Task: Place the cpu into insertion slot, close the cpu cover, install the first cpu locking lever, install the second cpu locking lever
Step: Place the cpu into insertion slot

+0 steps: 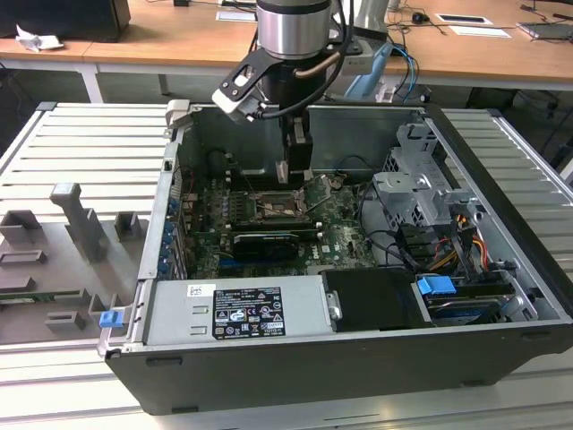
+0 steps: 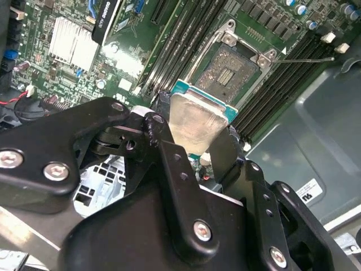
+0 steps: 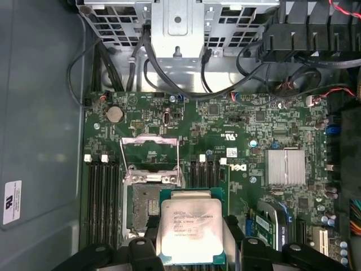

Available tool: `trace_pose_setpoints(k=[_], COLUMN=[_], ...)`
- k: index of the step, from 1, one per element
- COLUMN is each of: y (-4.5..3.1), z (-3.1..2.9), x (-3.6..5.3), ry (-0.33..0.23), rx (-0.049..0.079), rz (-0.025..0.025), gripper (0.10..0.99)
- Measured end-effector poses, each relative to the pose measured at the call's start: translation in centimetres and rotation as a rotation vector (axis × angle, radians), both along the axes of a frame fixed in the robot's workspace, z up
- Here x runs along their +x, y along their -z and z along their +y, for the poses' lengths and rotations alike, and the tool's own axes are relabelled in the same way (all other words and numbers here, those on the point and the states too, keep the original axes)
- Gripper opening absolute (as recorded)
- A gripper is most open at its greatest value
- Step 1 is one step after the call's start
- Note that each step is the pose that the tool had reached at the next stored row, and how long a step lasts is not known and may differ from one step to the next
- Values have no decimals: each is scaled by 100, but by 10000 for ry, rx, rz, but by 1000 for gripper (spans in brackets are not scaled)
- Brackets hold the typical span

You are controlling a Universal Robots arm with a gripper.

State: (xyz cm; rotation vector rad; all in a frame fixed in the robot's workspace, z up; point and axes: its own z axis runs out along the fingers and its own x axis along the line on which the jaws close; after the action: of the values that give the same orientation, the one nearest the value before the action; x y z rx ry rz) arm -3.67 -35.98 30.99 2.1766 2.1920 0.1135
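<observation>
Wooden desks (image 1: 179,40) back the ribbed table (image 1: 81,143); hand (image 3: 192,251) grips cpu (image 3: 190,223).

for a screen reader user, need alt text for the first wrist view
A black gripper holds a small square silver-grey cpu close to the dark square insertion slot on a green motherboard; the silvery framed cpu cover stands open.

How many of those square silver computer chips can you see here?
1. The cpu is held by the gripper, close to the open insertion slot. More could be hidden from these cameras.
</observation>
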Motion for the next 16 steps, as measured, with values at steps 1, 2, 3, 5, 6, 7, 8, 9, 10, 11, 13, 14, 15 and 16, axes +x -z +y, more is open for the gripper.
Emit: trace_pose_setpoints(k=[1, 2, 3, 5, 6, 7, 8, 9, 10, 11, 13, 14, 15, 16], y=[10, 20, 26, 34, 38, 45, 55, 65, 77, 89, 106, 122, 130, 143], z=[0, 0, 0, 0, 0, 0, 0, 0, 0, 0, 1, 1, 1, 1], x=[0, 0, 0, 0, 0, 0, 0, 0, 0, 0, 1, 1, 1, 1], ry=[-1, -1, -1, -1, -1, -1, -1, -1, -2, -3, -5, -4, -5, -5], rx=[1, 2, 1, 6, 5, 7, 7, 8, 7, 7, 6, 6, 6, 2], rz=[0, 3, 9, 15, 16, 16, 16, 16, 17, 17, 17, 16, 16, 17], gripper=[525, 525, 525, 525, 525, 525, 525, 525, 525, 525, 525, 525, 525, 525])
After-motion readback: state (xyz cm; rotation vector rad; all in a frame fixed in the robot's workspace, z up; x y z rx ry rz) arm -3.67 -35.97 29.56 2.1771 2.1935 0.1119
